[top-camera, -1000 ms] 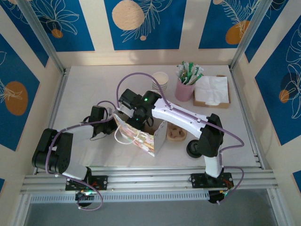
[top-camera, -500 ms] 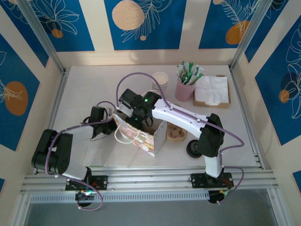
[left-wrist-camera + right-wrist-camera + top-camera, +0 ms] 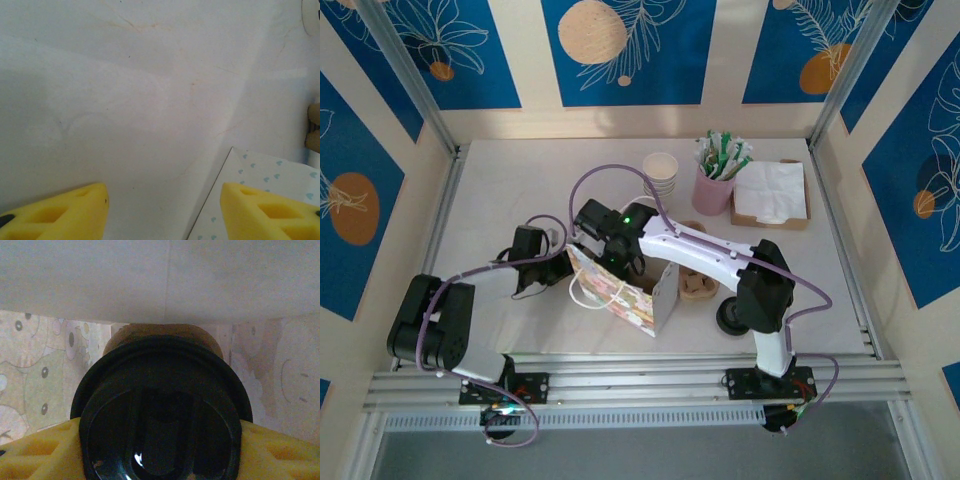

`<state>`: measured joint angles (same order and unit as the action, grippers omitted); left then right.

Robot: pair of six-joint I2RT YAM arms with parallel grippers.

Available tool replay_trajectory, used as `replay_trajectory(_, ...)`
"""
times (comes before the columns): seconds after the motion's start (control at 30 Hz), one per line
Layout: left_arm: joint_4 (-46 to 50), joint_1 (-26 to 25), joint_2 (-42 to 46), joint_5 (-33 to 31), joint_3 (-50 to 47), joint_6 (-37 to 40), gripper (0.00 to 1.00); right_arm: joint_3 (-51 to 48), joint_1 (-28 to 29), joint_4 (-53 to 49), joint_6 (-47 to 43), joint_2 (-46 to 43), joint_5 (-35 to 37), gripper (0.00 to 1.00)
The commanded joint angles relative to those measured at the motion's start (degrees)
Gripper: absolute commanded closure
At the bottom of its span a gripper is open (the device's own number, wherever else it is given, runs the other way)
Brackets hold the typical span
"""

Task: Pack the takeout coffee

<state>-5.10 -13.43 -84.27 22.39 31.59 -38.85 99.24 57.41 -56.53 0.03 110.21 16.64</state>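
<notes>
White tabletop (image 3: 500, 200), fenced by blue-and-cream printed walls; clock read from above, 12 = far side.

Nearest, at 5 o'clock: 1 pile of loose black lids (image 3: 728, 318). Approx. centre: 1 printed paper bag (image 3: 620, 298), mouth open, w/ 1 brown cardboard carrier (image 3: 698, 286) just beside it at its 3 o'clock.

At the bag's 9 o'clock the left gripper (image 3: 557, 268) is seen. In its wrist view the jaws stand apart w/ bare table between, and one finger lies over a heart-printed bag corner. Nothing is seen to be held.

From the bag's 12 o'clock side the right gripper (image 3: 160, 452) is set into the bag mouth, jaws closed on either side of the takeout coffee (image 3: 160, 405). That is 1 capped cup, black lid up, w/ bag walls seen round it, so it is judged inside the bag. Whether its base touches the bag floor can't be told.

Far side, 12 to 2 o'clock: 1 stack of lidless cups (image 3: 661, 172), 1 pink holder (image 3: 712, 192) of sachets, 1 tray of napkins (image 3: 770, 195).

Step in hand, as judged: coffee being lowered into the bag, release not yet made. Next move calls for the cup to be held upright & seated on the bag floor. Jaws are then to be opened and the wrist lifted straight out w/o the rim or handles being snagged. The bag is best steadied from the left.
</notes>
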Motion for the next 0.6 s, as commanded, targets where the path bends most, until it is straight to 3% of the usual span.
replay_trajectory(0.0, 3.16, -0.26, 0.25, -2.55, -1.1, 0.51, 0.38, -0.75, 0.19, -2.46, 0.58, 0.73, -0.15, 0.47)
replay_trajectory(0.57, 9.2, -0.21, 4.43, -5.82, 0.09, 2.04, 0.39, -5.36, 1.27, -5.52, 2.71, 6.31, 2.72, 0.47)
